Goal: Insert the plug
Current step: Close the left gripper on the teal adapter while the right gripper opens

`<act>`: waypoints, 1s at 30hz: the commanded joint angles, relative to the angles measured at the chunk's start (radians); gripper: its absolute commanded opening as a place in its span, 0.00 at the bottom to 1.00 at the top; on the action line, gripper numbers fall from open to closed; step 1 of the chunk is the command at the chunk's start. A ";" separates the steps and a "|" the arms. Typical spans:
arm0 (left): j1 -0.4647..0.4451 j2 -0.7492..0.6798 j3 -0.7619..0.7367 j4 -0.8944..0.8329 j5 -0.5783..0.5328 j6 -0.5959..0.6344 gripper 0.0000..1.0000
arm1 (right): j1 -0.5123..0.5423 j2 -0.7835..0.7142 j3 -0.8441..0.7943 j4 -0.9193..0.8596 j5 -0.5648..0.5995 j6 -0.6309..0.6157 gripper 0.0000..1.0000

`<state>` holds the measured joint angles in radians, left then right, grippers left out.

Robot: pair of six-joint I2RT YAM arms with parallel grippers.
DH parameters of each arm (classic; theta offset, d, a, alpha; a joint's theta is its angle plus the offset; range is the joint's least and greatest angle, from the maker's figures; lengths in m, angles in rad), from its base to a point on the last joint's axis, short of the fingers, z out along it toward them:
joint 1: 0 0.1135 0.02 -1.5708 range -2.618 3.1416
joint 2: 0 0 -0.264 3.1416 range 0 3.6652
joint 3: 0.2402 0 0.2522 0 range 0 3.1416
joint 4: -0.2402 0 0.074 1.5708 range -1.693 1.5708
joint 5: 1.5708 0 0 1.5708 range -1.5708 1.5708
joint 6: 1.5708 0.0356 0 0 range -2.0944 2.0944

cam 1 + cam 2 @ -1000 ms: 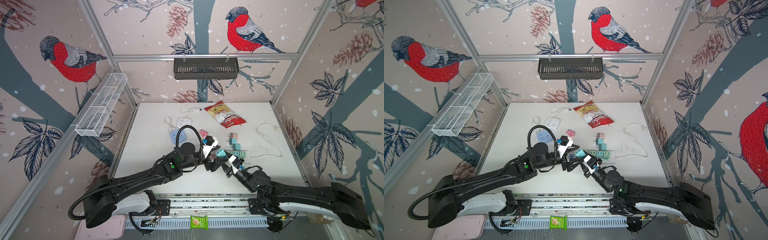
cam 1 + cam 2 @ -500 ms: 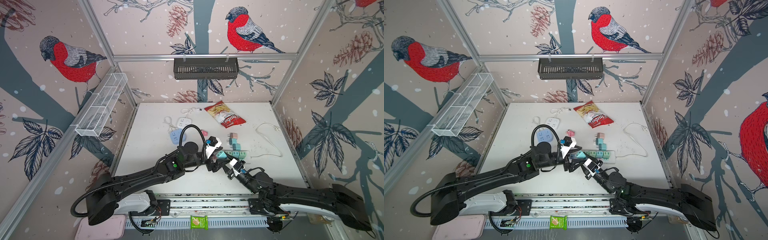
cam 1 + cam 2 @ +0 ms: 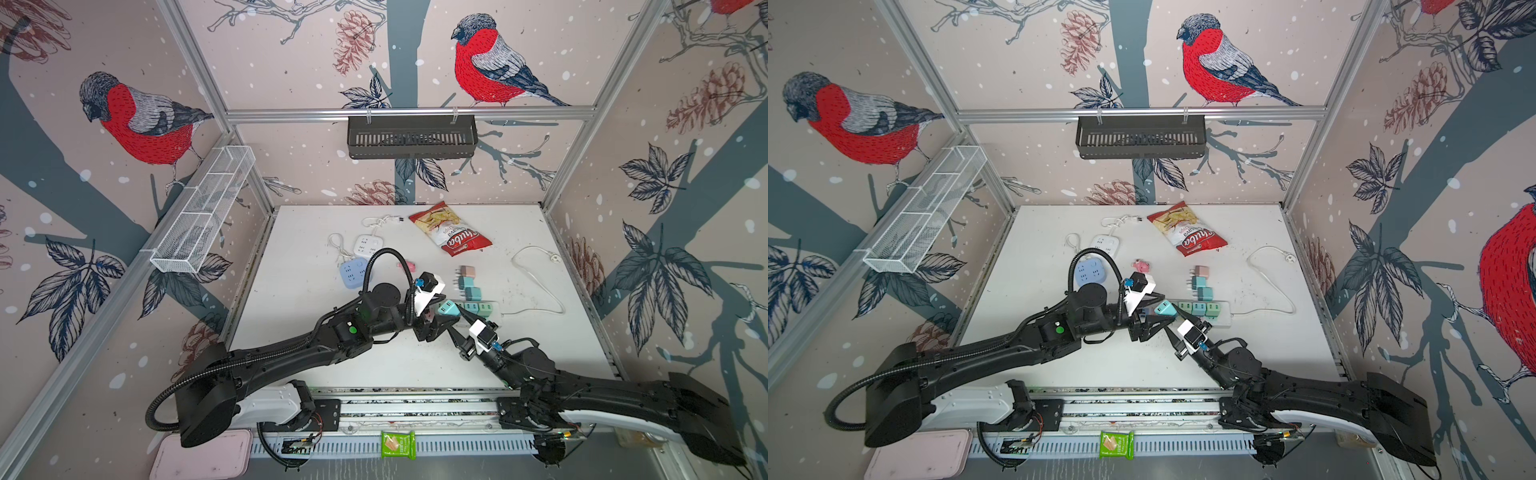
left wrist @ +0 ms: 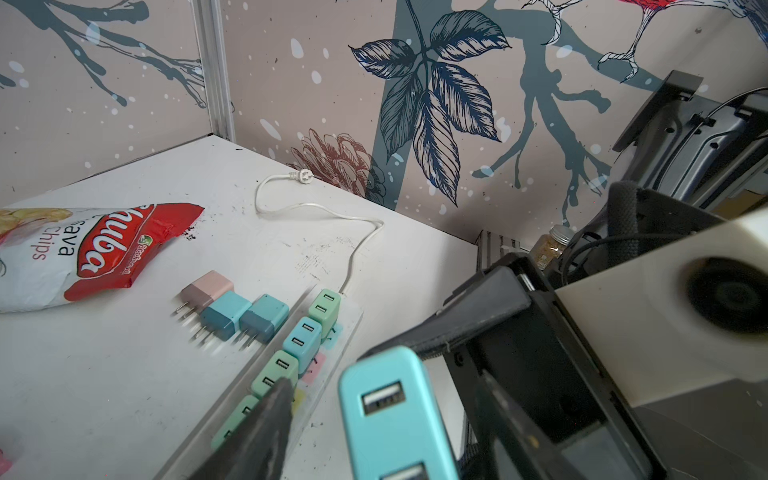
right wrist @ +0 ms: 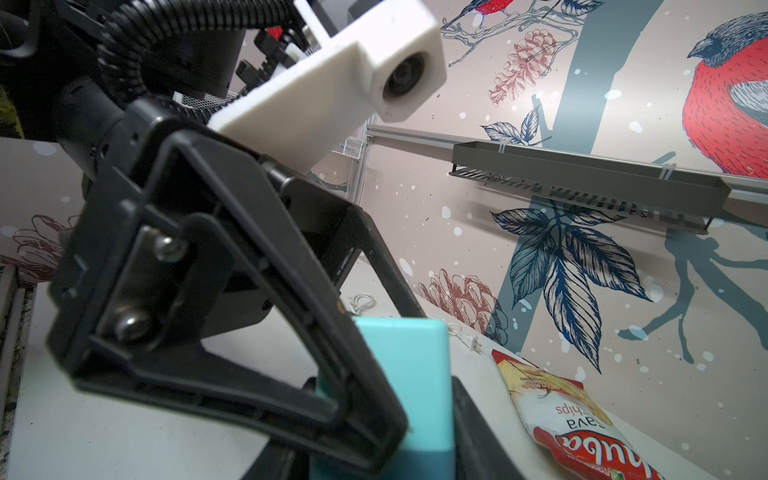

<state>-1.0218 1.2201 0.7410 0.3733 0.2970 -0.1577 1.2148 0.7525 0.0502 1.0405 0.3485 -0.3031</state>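
Meeting a little below the middle of both top views, the two claws crowd one teal plug (image 3: pixel 448 309). It hangs at the left end of the row of chargers (image 4: pixel 302 338) seated in the power strip (image 4: pixel 350 328).

The right claw (image 3: pixel 461 319) is clenched on the plug, which sits at the bottom centre of the right wrist view between dark fingers (image 5: pixel 471 419). The left claw (image 3: pixel 1160 309) straddles the same plug from the left but is not clamped. In the left wrist view a pale gap shows between one finger (image 4: pixel 266 424) and the plug's side.

The plug is tilted, with its USB ports facing the left wrist camera and its prongs hidden. Three loose chargers (image 3: pixel 467 282) lie on the table (image 3: pixel 316 353) just above the strip, and a chip bag (image 3: pixel 451 235) lies higher up.
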 commanded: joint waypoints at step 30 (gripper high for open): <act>0.058 -0.207 -0.102 0.005 -0.382 -0.031 0.00 | -0.013 0.019 -0.006 0.050 0.160 -0.008 1.00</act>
<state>-0.9878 1.0424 0.6567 0.3550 0.0547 -0.1619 1.2057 0.7776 0.0486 1.0767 0.4683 -0.3321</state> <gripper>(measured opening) 0.291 0.993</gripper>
